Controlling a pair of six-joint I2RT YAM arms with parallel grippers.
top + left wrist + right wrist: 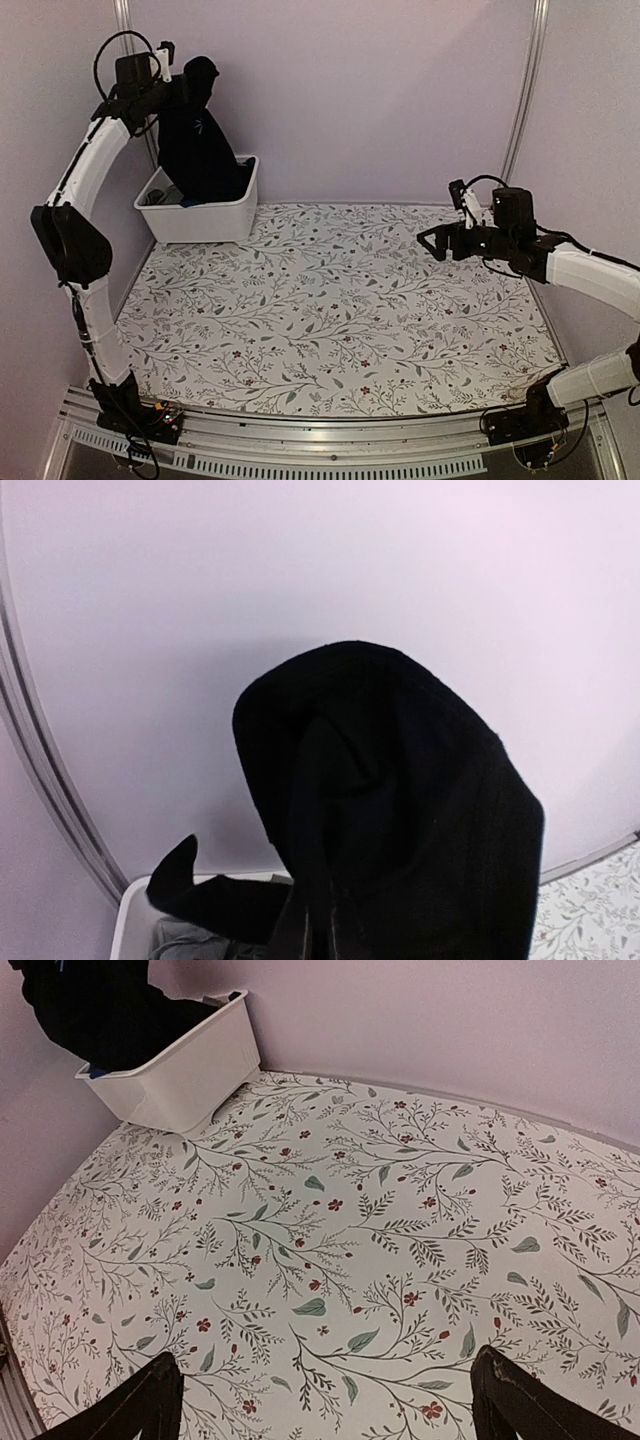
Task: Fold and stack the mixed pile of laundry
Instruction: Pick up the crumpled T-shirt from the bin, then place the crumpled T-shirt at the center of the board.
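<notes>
At far left, your left gripper (186, 88) is clamped on a soft black T-shirt (200, 150). It hangs in limp folds, its hem dipping into the white rectangular plastic bin (205, 222) beside a crumpled grey garment (185, 942). At right, your right gripper (433, 245) hovers, jaws spread wide and empty, above the flat floral-printed tablecloth (330, 310).

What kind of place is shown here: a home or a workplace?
Most likely a robot test booth, not a home: the left arm and right arm are bolted to a metal rail at the near edge of a floral-covered table, and plain lilac panels enclose it.
</notes>
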